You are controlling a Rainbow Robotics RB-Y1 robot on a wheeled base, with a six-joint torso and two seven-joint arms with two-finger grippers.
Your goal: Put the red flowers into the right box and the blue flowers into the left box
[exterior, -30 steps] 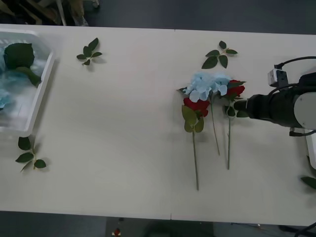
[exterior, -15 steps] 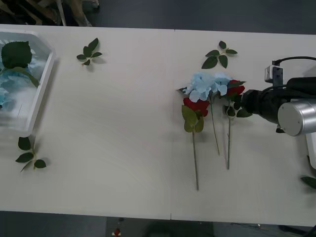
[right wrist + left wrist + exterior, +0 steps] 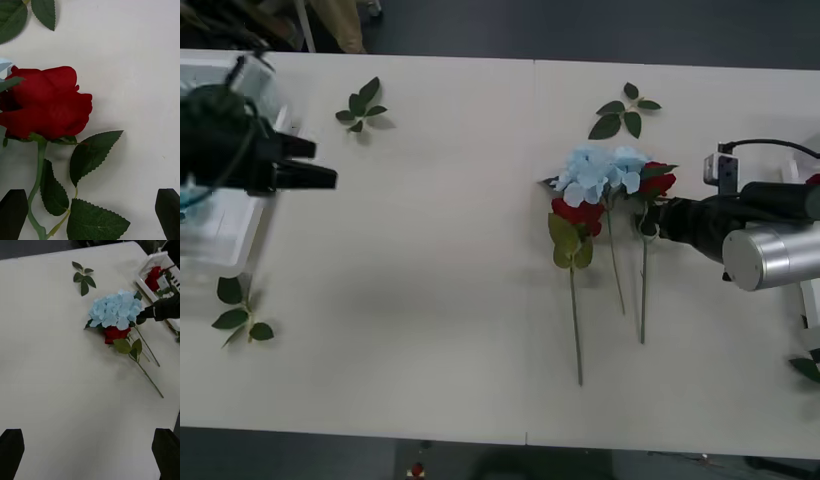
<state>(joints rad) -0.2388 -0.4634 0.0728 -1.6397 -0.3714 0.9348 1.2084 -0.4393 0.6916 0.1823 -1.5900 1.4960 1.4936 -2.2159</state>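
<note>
Jaws apart; red flowers [image 3: 153, 277] in right box [image 3: 147, 269]

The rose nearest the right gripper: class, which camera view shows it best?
The right wrist view: the rose shows close up, with head, stem and leaves between the open right gripper's fingers. The front view shows it small beside the blue flower, its stem full length. In the left wrist view the blue flower hides it.

Two red flowers [image 3: 658, 182] (roses), one blue flower cluster [image 3: 598, 172], four loose leaf sprigs [image 3: 360, 104].
</note>
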